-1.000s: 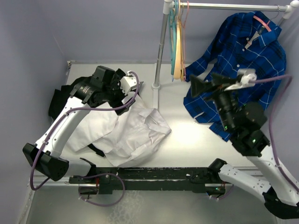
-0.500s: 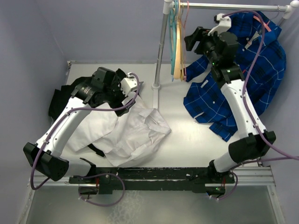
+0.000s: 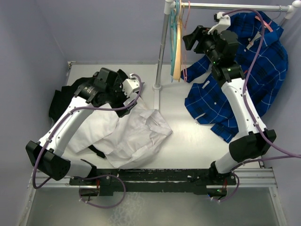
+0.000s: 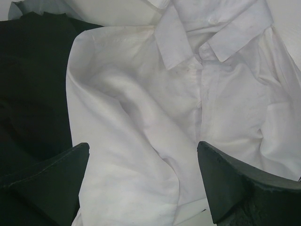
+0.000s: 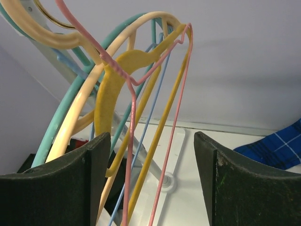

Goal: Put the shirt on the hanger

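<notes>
The white shirt [image 3: 129,132] lies crumpled on the table at left, collar toward the middle; in the left wrist view [image 4: 178,94] its collar and button placket face up. My left gripper [image 3: 120,96] hovers well above it, open and empty [image 4: 143,146]. The pink hanger [image 3: 184,47] hangs among other hangers on the rail at the back. My right gripper [image 3: 187,40] is raised right next to them. In the right wrist view it is open [image 5: 151,135], with the pink hanger's thin wires [image 5: 133,117] passing between the jaws, not clamped.
A teal hanger [image 5: 61,117], a tan wooden hanger [image 5: 80,108], a yellow one [image 5: 110,89] and a thin blue one hang beside the pink. The rack pole [image 3: 162,42] stands mid-table. A blue plaid shirt [image 3: 244,66] hangs at right. A black garment [image 3: 59,101] lies under the shirt's left side.
My right arm has swung up from over the blue plaid shirt to the hangers on the rail, then edged a little left. My left arm has barely moved.
</notes>
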### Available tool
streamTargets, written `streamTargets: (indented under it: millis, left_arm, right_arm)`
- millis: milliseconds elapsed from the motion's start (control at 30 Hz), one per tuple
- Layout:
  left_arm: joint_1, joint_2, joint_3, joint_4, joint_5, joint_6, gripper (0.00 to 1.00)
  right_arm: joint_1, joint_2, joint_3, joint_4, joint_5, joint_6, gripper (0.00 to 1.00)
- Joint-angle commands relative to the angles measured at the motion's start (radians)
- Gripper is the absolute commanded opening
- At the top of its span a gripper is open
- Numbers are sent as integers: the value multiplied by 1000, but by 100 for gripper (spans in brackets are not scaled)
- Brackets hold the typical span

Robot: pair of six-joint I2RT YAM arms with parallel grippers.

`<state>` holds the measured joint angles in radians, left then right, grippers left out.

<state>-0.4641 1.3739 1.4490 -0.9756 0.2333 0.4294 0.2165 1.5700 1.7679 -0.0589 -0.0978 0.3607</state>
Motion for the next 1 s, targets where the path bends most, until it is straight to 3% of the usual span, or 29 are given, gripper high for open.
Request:
streamTargets:
  millis: [0,433,800,900,967]
  left_arm:
    - [4,-7,27,27,-7,4,100]
    - [4,14,39,25,-17,5,100]
    - [4,35,51,24,-7,-15,100]
    - [4,36,53,24,-4,-12,100]
    - [4,38,59,20,15,-14,100]
  right_arm:
    - [-2,20,40,40,0,20,72]
    - [0,120,168,-14,-2,6,67]
    - [0,200,257,-14,-89,45,32]
    - [-1,213,285,-14,-114,38,18]
    - [0,214,302,-28,-112,28,0]
